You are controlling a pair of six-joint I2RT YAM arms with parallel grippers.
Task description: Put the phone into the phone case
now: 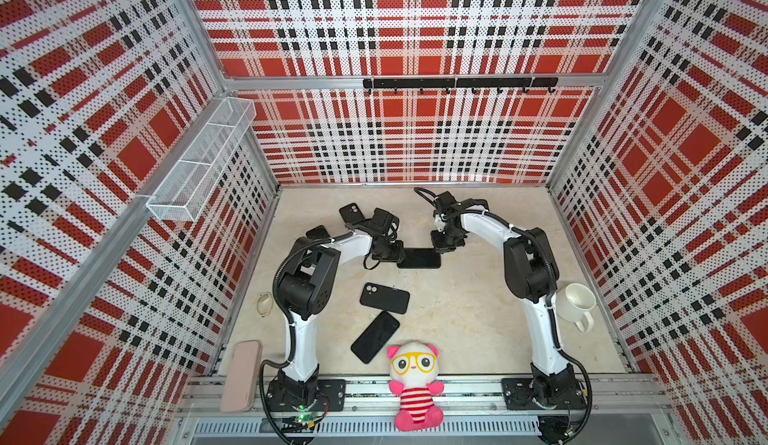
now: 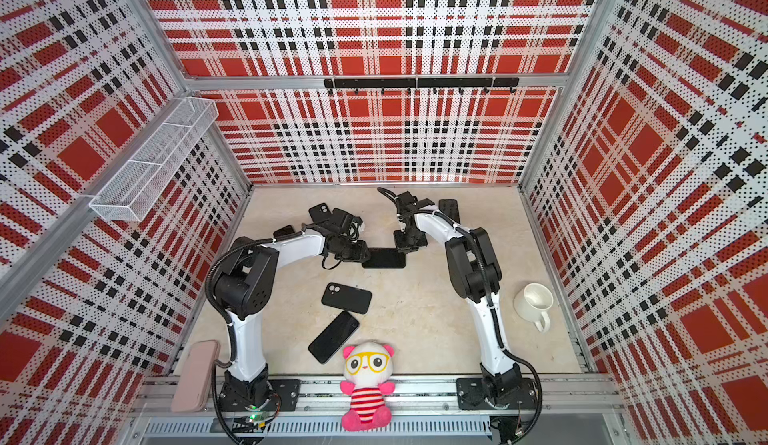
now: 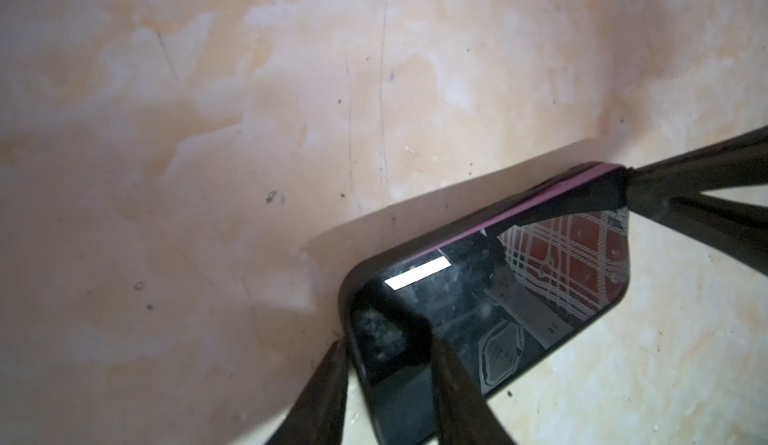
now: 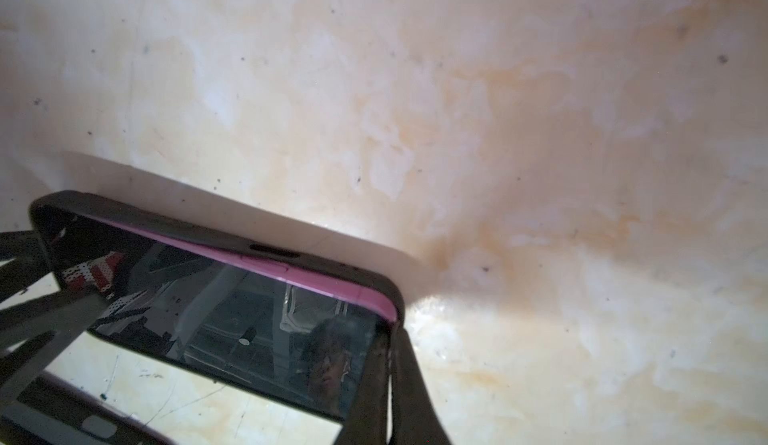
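**Between the two arms: push the last edge in**

Near the middle of both top views, the phone (image 1: 419, 258) lies flat on the table (image 1: 457, 318), screen up. It sits partly in its black case (image 3: 347, 293).

The right gripper (image 4: 388, 335) has its fingers pressed together. Its tip rests on one corner of the phone.

The left gripper (image 3: 378, 339) is at the other short end, with its fingers a bit apart. One lies on the glass and one sits just outside the case. I cannot tell if they squeeze.

I think the job is nearly done, but one long side has not snapped in. To do it well, push straight down on that raised side, first near the corner, then along it. The left gripper should hold the case so it does not slide or tip up. Push gently, because the glass is slick and a tip could slip off.

Both wrist views show a pink strip (image 4: 257, 262) of the phone's side sticking up above the case rim. In the top views that spot just looks black.

The top views show what looks like a spare case (image 1: 384, 297) and a spare phone (image 1: 375, 337). They lie lower in the frame, well apart from the phone.
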